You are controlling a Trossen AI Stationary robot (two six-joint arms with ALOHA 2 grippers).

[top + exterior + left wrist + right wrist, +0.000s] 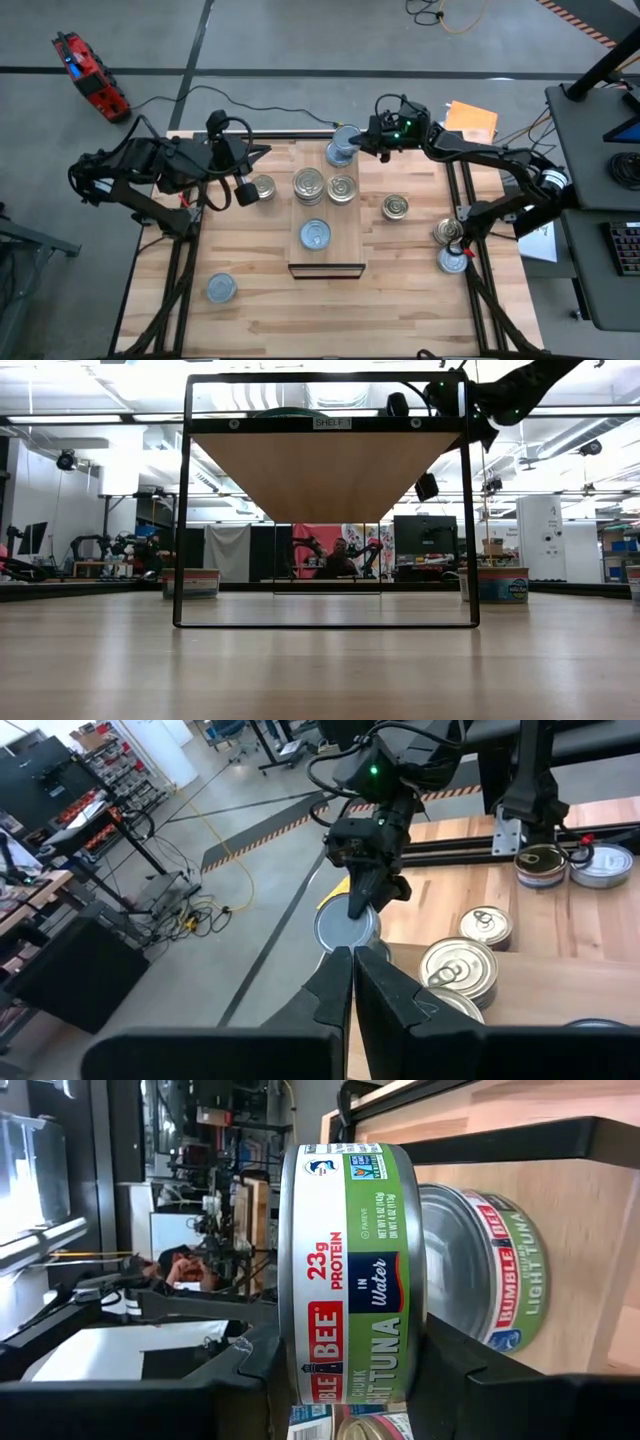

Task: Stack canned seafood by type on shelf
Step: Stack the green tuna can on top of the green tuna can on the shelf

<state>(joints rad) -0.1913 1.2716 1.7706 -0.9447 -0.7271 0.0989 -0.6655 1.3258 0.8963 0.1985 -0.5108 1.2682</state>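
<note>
Both arms are built of dark, nearly black segments with rounded joint housings. The left arm (150, 165) carries black cables looped loosely above its wrist, and a pale, cylindrical part shows at its forward end. The right arm (480, 160) shows a small green indicator light lit on its wrist housing, with black cabling running along the links; a white band or label marks the segment near its base. The left gripper (352, 982) has two flat, dark, matte fingers (325, 995) tapering to narrow tips. The right gripper (365, 890) is likewise dark, with blocky, angular housings.
</note>
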